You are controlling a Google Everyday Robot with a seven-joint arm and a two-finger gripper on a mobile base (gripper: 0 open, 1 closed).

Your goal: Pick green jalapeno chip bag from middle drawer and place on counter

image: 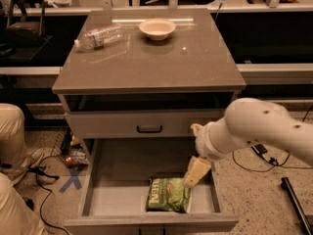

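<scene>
Your gripper [195,173] at the open drawer [117,199], two o'clock from the green jalapeno chip bag [167,195], just beside it, grip open

Speckled floor [254,195] fills the lower right, crossed by black cables [261,150]. A blue cross [72,179] marks it lower left. The tool [196,169] hangs lower centre-right.

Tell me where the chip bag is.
The chip bag lies at the front of the open drawer, right of centre; the gripper hangs by its right corner.
</scene>
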